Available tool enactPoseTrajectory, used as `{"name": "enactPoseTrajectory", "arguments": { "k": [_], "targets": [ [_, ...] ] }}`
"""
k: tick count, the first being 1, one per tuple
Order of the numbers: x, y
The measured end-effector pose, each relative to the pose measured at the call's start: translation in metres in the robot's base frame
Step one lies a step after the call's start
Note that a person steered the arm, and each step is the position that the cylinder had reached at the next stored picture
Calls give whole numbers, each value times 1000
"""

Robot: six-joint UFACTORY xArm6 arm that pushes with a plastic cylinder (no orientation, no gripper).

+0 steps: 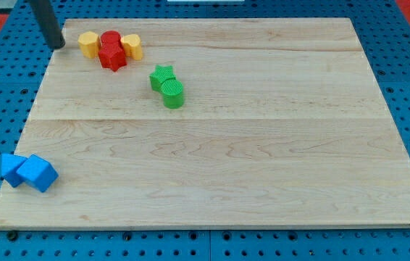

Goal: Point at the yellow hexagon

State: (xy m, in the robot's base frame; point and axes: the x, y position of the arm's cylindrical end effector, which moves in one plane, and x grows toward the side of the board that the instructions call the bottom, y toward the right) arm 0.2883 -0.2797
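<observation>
Two blue blocks (28,172), a cube and another touching it, sit nearest at the view's bottom left of the wooden board (263,159), well apart from everything else. Up at the view's top left, my tip (59,46) rests just left of the yellow hexagon (88,43), which touches a red cylinder (111,39) and red star (112,58), with a second yellow block (132,46) beyond; a green star (161,75) and green cylinder (173,93) lie further right. No fingers exist on this rod, no containers are present, and I judge a short move toward the view's right closes the gap.
</observation>
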Motion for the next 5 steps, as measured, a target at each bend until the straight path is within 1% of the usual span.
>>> {"name": "enactPoseTrajectory", "arguments": {
  "k": [1,2,3,5],
  "targets": [
    [11,2],
    [11,2],
    [11,20],
    [11,26]
  ]
}}
